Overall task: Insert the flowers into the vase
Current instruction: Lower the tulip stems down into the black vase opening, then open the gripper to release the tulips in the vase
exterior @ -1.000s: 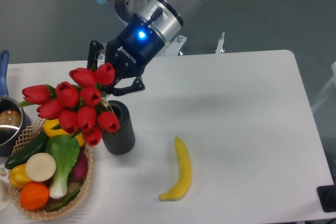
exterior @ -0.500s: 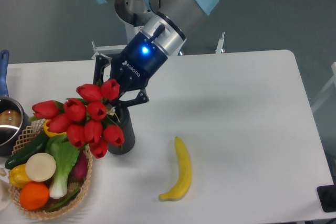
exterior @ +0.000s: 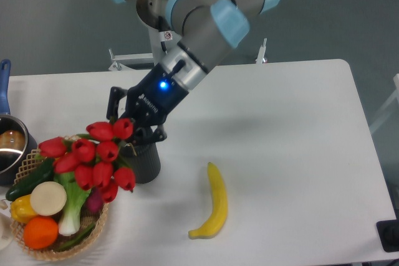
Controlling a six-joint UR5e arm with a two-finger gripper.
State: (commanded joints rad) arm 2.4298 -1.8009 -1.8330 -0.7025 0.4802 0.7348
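Note:
The flowers (exterior: 93,157), a bunch of red tulip buds, hang tilted to the left over the vase's left side and the basket. The vase (exterior: 143,163) is a dark grey ribbed cylinder standing upright on the white table; its mouth is mostly hidden behind the gripper and stems. My gripper (exterior: 129,135) sits just above the vase's mouth, shut on the flowers' green stems, which point down toward the mouth. Whether the stem ends are inside the vase cannot be told.
A wicker basket (exterior: 93,228) of produce stands at the front left, right next to the vase. A metal pot (exterior: 9,144) with a blue handle is at the left edge. A banana (exterior: 214,202) lies right of the vase.
My gripper has moved down with the flowers, bringing the stems to the vase's mouth. The tulip heads now hang lower over the basket.

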